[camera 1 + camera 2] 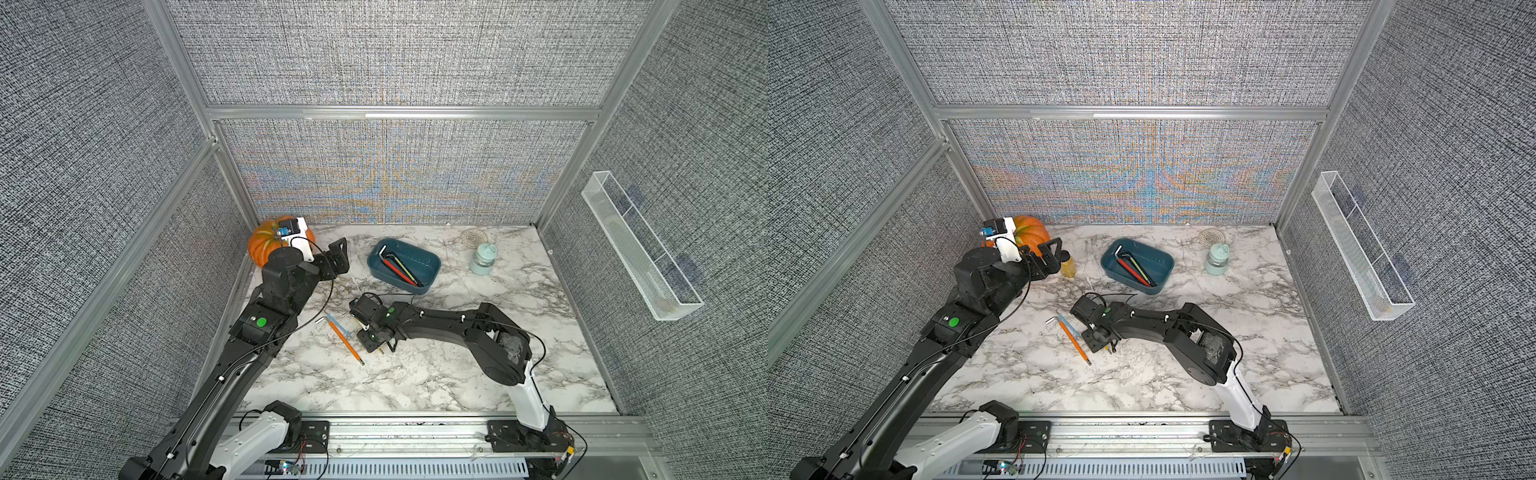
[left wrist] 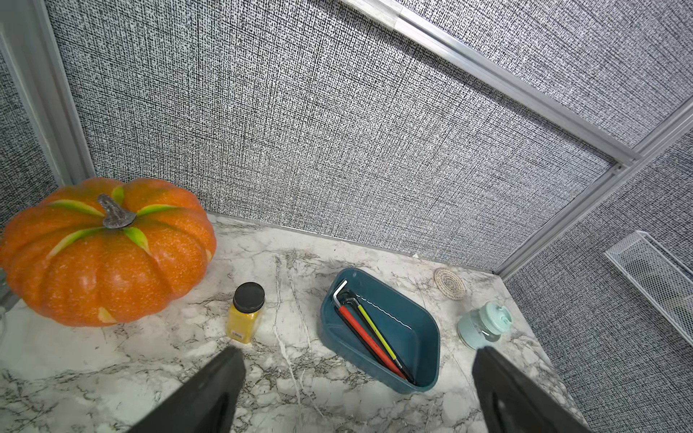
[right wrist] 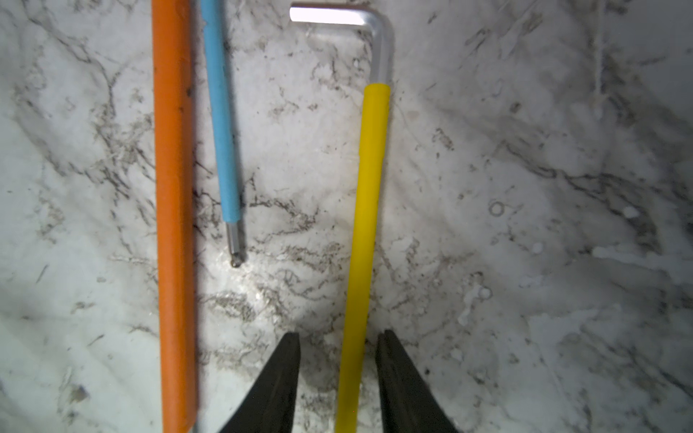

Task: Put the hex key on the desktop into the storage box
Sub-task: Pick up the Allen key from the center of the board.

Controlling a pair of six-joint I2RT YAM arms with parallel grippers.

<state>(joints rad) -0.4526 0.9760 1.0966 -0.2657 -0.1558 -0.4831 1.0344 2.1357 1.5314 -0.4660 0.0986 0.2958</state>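
yellow-sleeved silver l-shaped hex key (image 3: 369,210) lies flat on the white marble-patterned surface (image 3: 525,187), near an orange-sleeved hex key (image 3: 174,225) and a thinner blue-sleeved hex key (image 3: 221,112). the right end effector (image 3: 339,333) straddles its long shaft, black fingers parted with a gap on each side. the left end effector (image 2: 358,350) hangs wide open near the dark teal plastic storage box (image 1: 419,259), which holds other colour-sleeved hex keys (image 2: 360,330).
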